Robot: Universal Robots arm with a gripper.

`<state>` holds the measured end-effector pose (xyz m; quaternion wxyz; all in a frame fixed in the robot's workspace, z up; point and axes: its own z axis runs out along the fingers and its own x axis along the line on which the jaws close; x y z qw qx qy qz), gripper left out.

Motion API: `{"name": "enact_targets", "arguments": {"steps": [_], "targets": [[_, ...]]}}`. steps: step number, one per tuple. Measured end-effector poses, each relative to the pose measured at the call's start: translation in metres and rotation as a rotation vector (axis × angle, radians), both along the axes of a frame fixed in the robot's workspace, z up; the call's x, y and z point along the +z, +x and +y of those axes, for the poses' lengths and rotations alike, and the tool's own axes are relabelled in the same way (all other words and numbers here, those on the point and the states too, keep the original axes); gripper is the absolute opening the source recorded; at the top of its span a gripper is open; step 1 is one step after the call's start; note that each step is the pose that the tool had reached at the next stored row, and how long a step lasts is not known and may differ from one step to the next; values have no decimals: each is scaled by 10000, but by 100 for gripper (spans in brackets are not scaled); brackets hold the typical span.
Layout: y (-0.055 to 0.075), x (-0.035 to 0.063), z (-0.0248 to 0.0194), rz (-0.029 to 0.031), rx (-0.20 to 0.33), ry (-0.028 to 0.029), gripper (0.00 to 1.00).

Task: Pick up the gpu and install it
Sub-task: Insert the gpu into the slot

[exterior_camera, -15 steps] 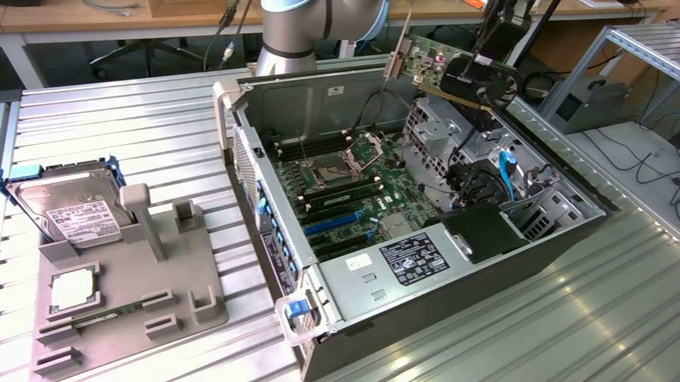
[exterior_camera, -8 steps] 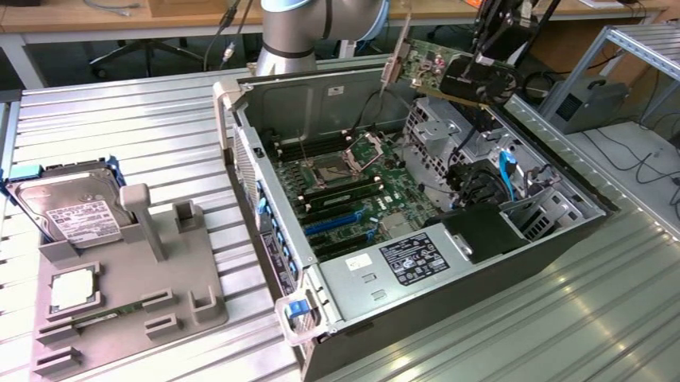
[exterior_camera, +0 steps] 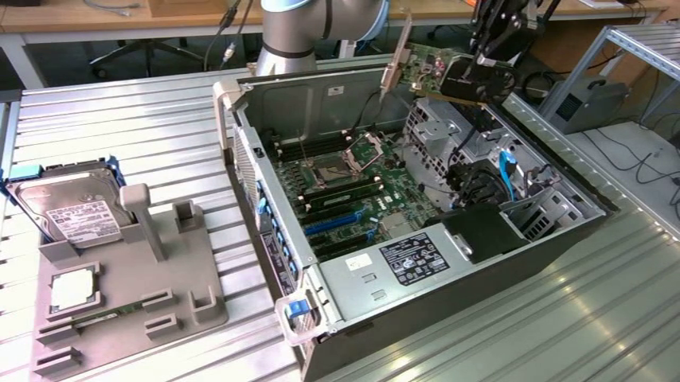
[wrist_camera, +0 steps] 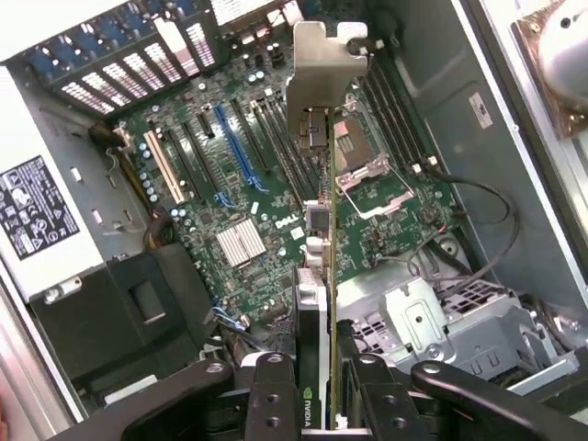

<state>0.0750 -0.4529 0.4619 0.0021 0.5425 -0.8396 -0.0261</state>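
Note:
The gpu (exterior_camera: 441, 73) is a green card with a black cooler and a long silver bracket. It hangs in the air above the back of the open computer case (exterior_camera: 552, 239). My gripper (exterior_camera: 491, 64) is shut on its black end. In the wrist view the gpu (wrist_camera: 317, 184) is seen edge-on, running away from my fingers (wrist_camera: 271, 404), with its bracket end farthest from them. Below it lies the green motherboard (wrist_camera: 266, 197) with its blue and black slots (wrist_camera: 234, 152).
A grey fixture (exterior_camera: 127, 294) at the exterior view's left holds a silver hard drive (exterior_camera: 69, 211) and a memory stick (exterior_camera: 101, 314). The case stands on a ribbed metal table (exterior_camera: 138, 127). Cables (exterior_camera: 499, 179) and a drive cage (wrist_camera: 441, 322) crowd the case's side.

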Motion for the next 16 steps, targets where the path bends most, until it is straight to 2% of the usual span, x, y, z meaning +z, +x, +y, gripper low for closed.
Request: {"name": "enact_targets", "arguments": {"steps": [5,11,16], "targets": [[0,-4,1,0,944,1,27],[0,-8,2,0,2308,-1,27],[0,-11,9,0,3103,1,27]]}}
